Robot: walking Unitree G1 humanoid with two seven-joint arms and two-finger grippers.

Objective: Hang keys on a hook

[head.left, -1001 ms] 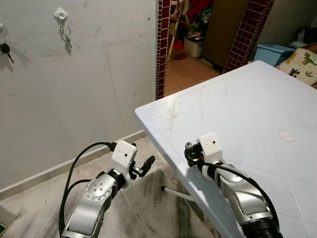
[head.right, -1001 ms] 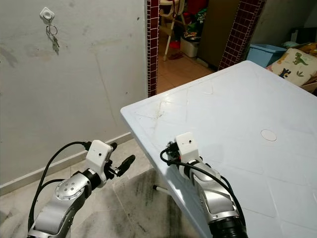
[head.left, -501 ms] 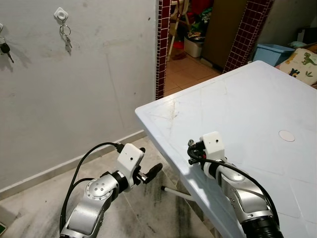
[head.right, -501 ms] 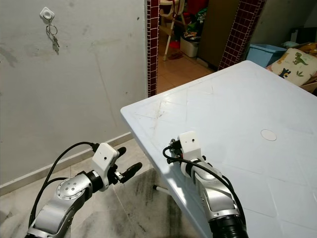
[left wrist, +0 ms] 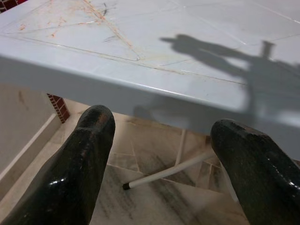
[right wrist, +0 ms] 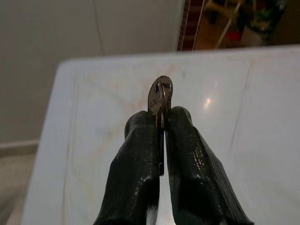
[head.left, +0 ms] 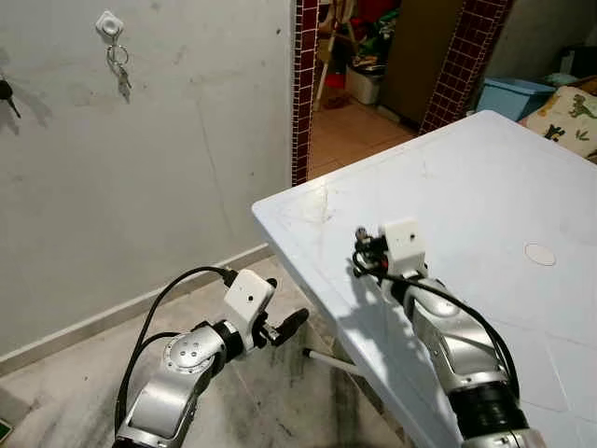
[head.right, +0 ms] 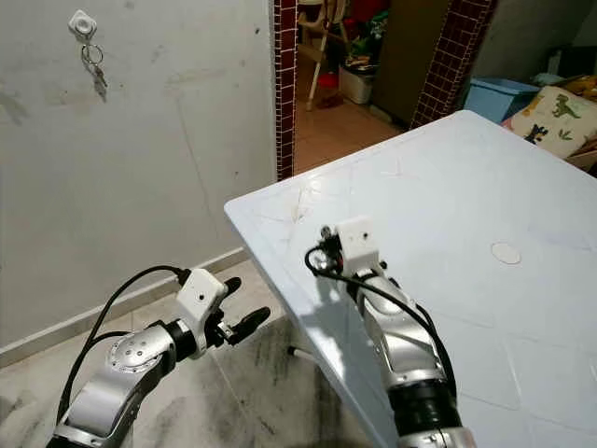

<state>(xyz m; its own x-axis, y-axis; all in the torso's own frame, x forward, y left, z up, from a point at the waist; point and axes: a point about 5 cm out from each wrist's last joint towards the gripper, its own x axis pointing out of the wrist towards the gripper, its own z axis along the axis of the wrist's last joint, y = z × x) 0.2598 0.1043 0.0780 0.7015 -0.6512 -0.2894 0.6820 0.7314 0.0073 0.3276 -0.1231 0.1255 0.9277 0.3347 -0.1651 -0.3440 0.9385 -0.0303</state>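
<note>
A small silver metal key (right wrist: 160, 96) is gripped between the two black fingers (right wrist: 136, 178) of the right gripper (right wrist: 161, 123), which are clenched on it so that only its rounded head is seen above the fingertips; its blade is hidden between them. Faint stamped marks are seen on the key's head, but they cannot be read. In the head views the right gripper (head.left: 361, 254) is held above the white plastic desk (head.left: 485, 196), near its left edge, and the key itself is too small to make out there. The left gripper (head.left: 290, 323) is held low on the left, over the marbled tile floor (head.left: 270, 401) beside the desk, with its fingers (left wrist: 86, 159) spread apart and nothing between them. On the far grey wall (head.left: 187, 140), a white square hook (head.left: 109, 23) is seen carrying a key ring with keys (head.left: 120, 75). At the far left edge, a dark key (head.left: 6, 93) is cut off by the frame.
</note>
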